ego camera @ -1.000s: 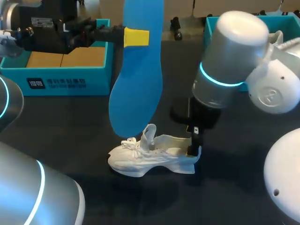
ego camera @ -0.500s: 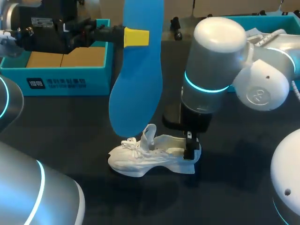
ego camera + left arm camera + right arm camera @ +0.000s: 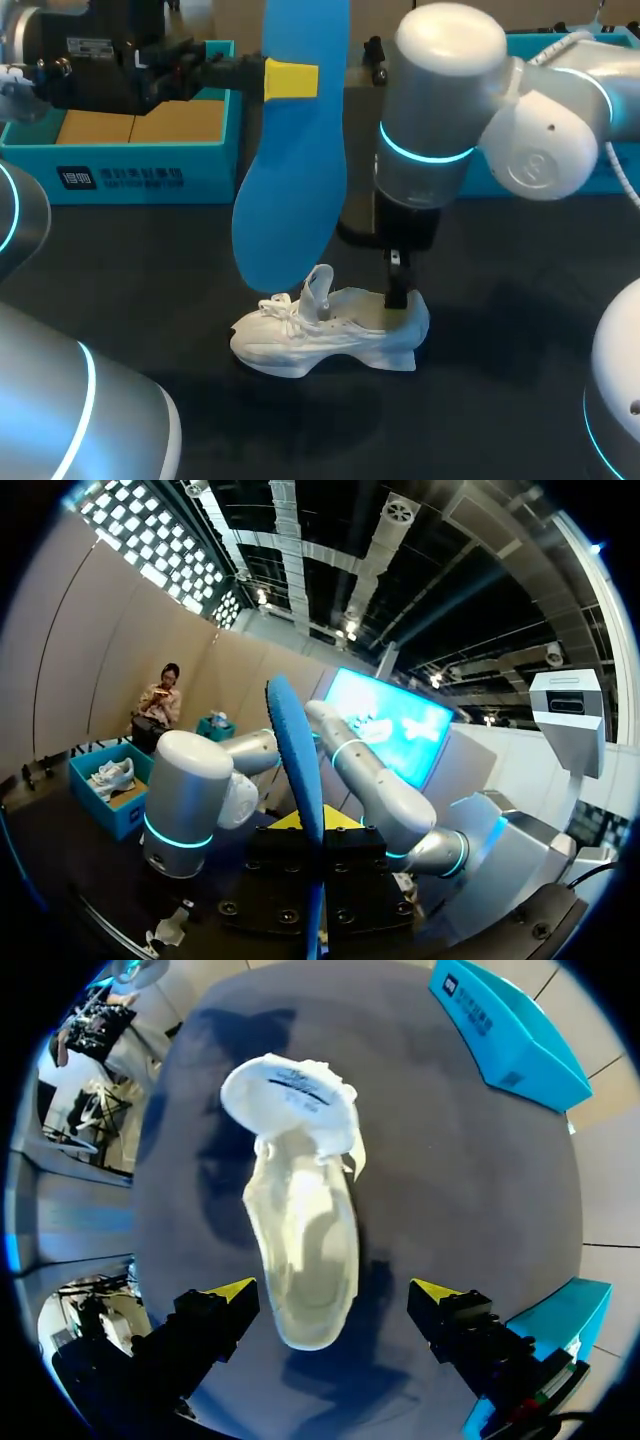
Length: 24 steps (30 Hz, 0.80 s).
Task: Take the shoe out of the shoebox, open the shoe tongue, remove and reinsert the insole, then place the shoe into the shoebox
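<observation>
White shoe (image 3: pixel 325 335) sits upright on the dark table (image 3: pixel 130 300), out of the box, toe toward my left arm, tongue pulled up and the mouth wide open. Blue insole (image 3: pixel 295 170) hangs upright above it, lower end just over the laces and tongue. Left gripper (image 3: pixel 290 78) has it clamped near the upper end, and the left wrist view shows the insole (image 3: pixel 297 770) edge-on, running up between the fingers. Right gripper (image 3: pixel 335 1295) is down at the heel, fingers spread wide, one on each side of the shoe (image 3: pixel 300 1250); they seem not to touch it, though the head view is too crowded to be sure. Blue shoebox (image 3: pixel 140 150) stands open at the back left, well apart from the shoe.
</observation>
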{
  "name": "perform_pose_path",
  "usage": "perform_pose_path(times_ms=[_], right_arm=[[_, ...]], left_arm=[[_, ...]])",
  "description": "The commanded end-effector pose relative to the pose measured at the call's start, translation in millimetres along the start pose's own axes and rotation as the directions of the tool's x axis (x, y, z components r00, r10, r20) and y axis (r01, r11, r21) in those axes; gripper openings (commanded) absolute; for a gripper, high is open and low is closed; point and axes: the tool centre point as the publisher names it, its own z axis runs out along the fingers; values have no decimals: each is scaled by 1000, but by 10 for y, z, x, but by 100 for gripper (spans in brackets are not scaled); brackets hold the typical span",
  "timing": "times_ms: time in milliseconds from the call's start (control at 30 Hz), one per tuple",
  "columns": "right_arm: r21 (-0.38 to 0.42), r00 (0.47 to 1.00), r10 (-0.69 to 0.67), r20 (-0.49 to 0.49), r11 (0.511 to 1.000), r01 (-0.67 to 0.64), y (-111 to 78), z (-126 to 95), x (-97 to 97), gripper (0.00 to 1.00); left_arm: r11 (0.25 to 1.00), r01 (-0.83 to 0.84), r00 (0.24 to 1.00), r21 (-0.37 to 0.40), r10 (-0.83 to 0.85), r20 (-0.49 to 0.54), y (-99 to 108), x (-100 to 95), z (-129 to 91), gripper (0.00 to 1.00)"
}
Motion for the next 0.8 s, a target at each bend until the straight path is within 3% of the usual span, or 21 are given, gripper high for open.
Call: perform_pose_path(times_ms=[33,800], right_arm=[[10,1000,-2,-9,1000,2,100,122,-102,100],[-51,1000,1,-27,999,-3,323,665,-211,100]], left_arm=[[1000,1,1000,-3,-1,0,-14,-9,17,0],[1000,1,1000,-3,-1,0,-14,-9,17,0]])
